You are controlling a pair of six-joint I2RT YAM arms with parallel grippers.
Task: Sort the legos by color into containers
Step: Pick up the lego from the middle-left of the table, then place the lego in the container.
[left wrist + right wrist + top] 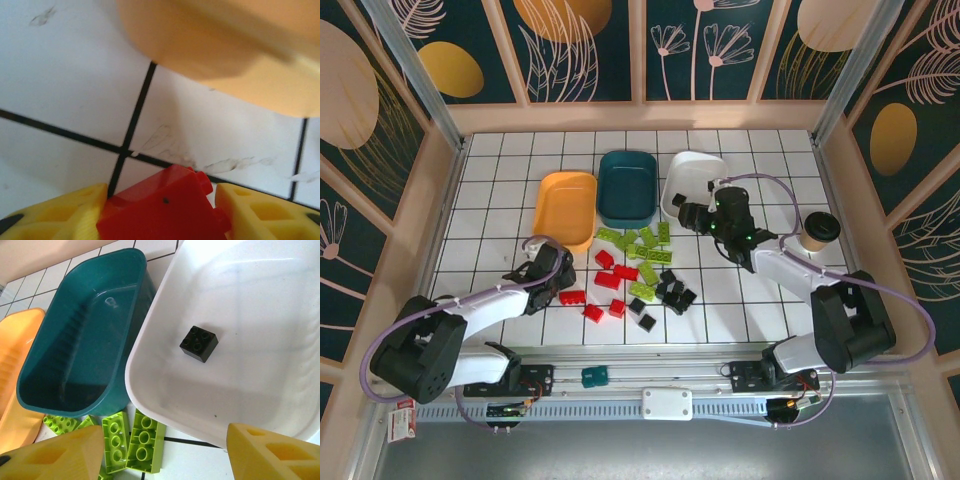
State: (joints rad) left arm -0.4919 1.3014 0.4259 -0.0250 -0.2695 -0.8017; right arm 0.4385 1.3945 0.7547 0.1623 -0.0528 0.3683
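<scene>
My left gripper [161, 201] is closing on a red lego [165, 210], its yellow fingers on both sides of the brick just above the white tiles. The orange-yellow container [225, 45] lies close ahead of it. From above, this gripper [552, 272] sits left of the loose pile of red, lime and black legos [640, 270]. My right gripper [165, 440] stands open over the near rim of the white container [280, 390], which holds one black lego [199, 343]. The teal container [75, 340] is beside it, and lime legos [145, 440] lie below its rim.
The three containers stand in a row at the back: orange-yellow [565, 205], teal [627, 188], white [685, 175]. A brown paper cup with a black lid [818, 232] stands at the right. A small teal block [594, 376] rests on the front rail.
</scene>
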